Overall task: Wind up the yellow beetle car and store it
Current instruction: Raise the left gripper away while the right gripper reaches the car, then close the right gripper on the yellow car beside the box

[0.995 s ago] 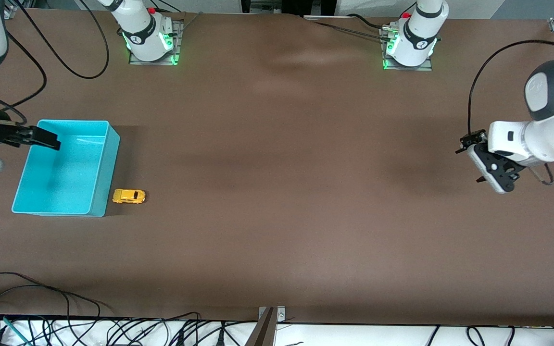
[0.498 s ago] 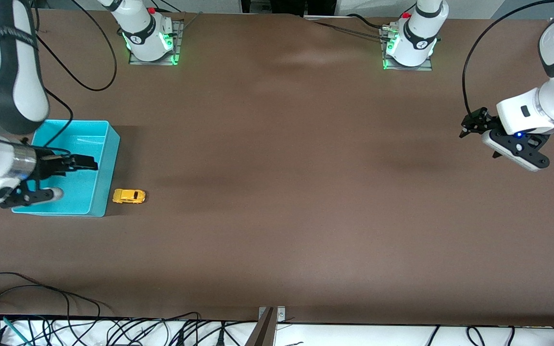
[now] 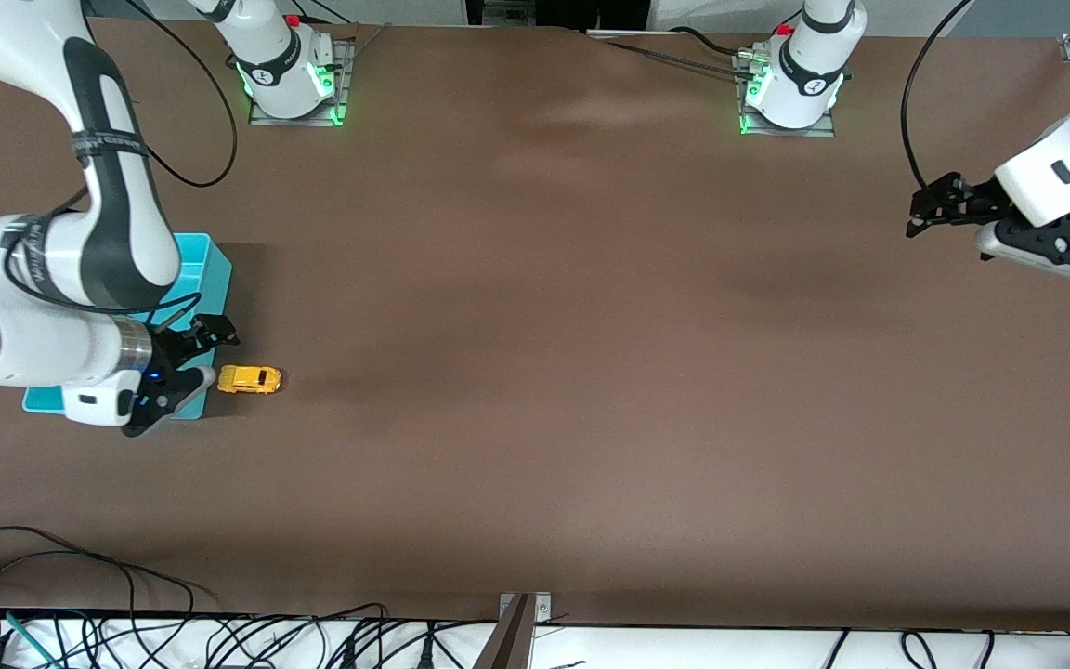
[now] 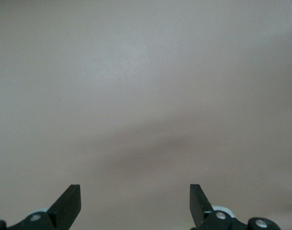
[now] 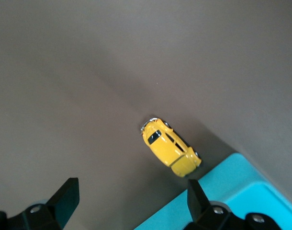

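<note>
The yellow beetle car (image 3: 250, 379) stands on the brown table right beside the cyan bin (image 3: 216, 269), on the bin's side toward the left arm's end. It also shows in the right wrist view (image 5: 171, 152), beside the cyan bin's rim (image 5: 241, 191). My right gripper (image 3: 207, 336) is open and empty, over the bin's corner closest to the car. My left gripper (image 3: 927, 206) is open and empty, up over bare table at the left arm's end; the left wrist view shows only table past its fingertips (image 4: 72, 201).
The right arm's wrist and forearm (image 3: 52, 307) cover most of the cyan bin. Both arm bases (image 3: 289, 70) stand along the table's edge farthest from the front camera. Loose cables (image 3: 126, 632) lie off the table's edge closest to the front camera.
My right gripper has swung from over the bin's corner farthest from the car, across the bin, to its corner by the car. My left gripper has moved up and toward the bases.
</note>
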You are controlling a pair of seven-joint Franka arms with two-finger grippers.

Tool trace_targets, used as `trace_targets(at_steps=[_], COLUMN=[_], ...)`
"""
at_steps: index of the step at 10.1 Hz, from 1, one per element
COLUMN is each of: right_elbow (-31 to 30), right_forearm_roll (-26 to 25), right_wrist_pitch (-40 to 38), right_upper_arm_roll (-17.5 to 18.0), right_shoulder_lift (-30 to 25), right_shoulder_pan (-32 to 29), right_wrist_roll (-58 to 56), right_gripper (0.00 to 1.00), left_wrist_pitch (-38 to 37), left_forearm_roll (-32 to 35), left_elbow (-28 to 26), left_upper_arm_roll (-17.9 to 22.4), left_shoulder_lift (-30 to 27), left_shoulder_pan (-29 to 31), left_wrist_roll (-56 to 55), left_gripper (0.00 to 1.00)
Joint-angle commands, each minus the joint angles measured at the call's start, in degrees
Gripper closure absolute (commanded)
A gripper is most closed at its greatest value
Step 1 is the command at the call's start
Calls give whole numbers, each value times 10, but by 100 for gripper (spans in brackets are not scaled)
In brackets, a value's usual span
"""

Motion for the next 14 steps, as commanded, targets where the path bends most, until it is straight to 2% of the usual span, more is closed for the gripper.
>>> trace_targets(at_steps=[1, 3, 5, 7, 8, 10, 11, 12, 13, 14], right_elbow=[-58, -120, -190, -244, -267, -271, -267, -267, -267, -267], right_forearm_roll=[2, -6, -24, -27, -29, -29, -41, -58, -63, -63], right_wrist_pitch=[88, 161, 268, 341, 370, 380, 380, 382, 384, 387], right_upper_arm_roll=[-2, -3, -7, -8, -9, -9, -9, -9, -9, -9], right_shoulder_lift=[1, 1, -4, -10, -12, -18, -19, -20, -21, -22], right_shoulder_pan=[1, 3, 2, 2, 2, 3, 4, 4, 4, 4], right_wrist_roll=[-137, -212, -299, -335, -339, -340, -343, -344, -345, -345], right_gripper=[0, 0, 0, 0, 0, 0, 12, 41, 75, 100], left_wrist_pitch=[-54, -58, -59, -64, -67, -68, -67, -63, -60, -60], left_forearm_roll=[24, 24, 21, 20, 20, 20, 20, 19, 18, 10], left_elbow=[52, 56, 55, 55, 55, 55, 56, 57, 66, 68], left_upper_arm_roll=[-28, -29, -29, -29, -29, -29, -31, -36, -37, -37], left_shoulder_lift=[4, 5, 16, 19, 19, 18, 18, 18, 19, 19], left_shoulder_pan=[-6, -5, -1, -1, -3, -7, -8, -9, -11, -8], left_wrist_roll=[-109, -126, -123, -119, -118, -116, -116, -116, -116, -116], left_gripper=[0, 0, 0, 0, 0, 0, 0, 0, 0, 0])
